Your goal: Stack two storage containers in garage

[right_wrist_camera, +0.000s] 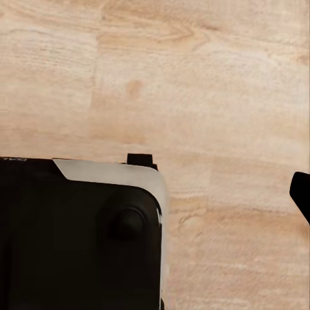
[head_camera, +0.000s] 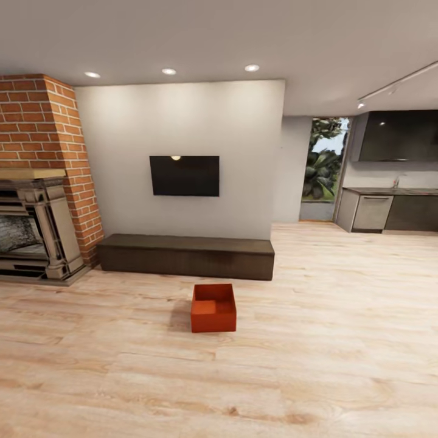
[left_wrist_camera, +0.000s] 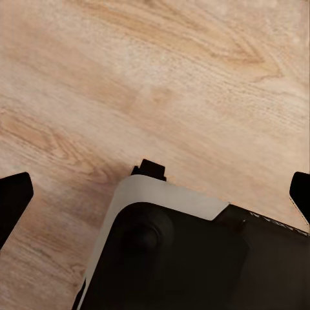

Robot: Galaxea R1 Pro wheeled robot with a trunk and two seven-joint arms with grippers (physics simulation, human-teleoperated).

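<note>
Living room seen from the head camera: one orange-red, open-topped rectangular storage container resting upright on the light wood plank floor, just in front of the long low dark bench beneath the black wall television. Long axis apparently running away from the camera toward the bench, opening facing up. Left gripper with jaws wide apart over bare planks; right gripper jaws impossible to judge. Likely risks: thin walls slipping from a shallow grasp, or nudging the bin against the bench.

Head camera faces the bench; both wrist cameras look down at plank floor.
</note>
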